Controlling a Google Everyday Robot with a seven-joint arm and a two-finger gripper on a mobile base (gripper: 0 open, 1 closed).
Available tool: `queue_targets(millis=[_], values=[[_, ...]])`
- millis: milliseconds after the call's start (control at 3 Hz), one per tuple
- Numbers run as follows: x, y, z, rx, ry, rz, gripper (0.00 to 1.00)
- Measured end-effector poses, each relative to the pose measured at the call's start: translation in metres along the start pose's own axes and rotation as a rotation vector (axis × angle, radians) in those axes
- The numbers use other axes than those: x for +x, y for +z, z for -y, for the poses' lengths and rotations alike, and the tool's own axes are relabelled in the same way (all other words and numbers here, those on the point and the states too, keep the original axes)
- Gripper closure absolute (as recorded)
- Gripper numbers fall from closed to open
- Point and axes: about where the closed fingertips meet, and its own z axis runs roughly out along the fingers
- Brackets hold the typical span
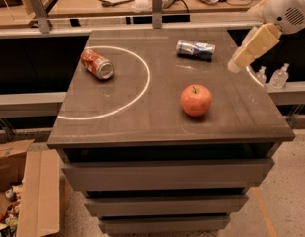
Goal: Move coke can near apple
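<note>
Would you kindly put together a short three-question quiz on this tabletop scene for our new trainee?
1. True or false: the coke can stands upright on the table.
2. Which thing lies inside the white arc? A) the apple B) the coke can C) the blue-and-silver can
3. Where is the gripper?

Key:
1. False; it lies on its side.
2. B.
3. Above the table's right edge as the camera sees it, beyond the apple and beside the blue-and-silver can.

one coke can [96, 63], one blue can [195, 50], one apple [196, 100], one tool [235, 64] upper right
</note>
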Motion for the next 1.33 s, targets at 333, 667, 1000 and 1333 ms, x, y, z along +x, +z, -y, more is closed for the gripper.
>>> queue_targets(millis=[333,667,1000,1333], values=[[-0.028,0.035,0.007,-0.038,0.053,0.105,0.0],[-0.057,0.067,0.008,-0.05,0.114,0.19,0.0],[-0.085,0.101,0.008,-0.034,0.175,0.28,0.0],[-0.086,0.1,0.011,-0.026,0.175,0.285,0.0]])
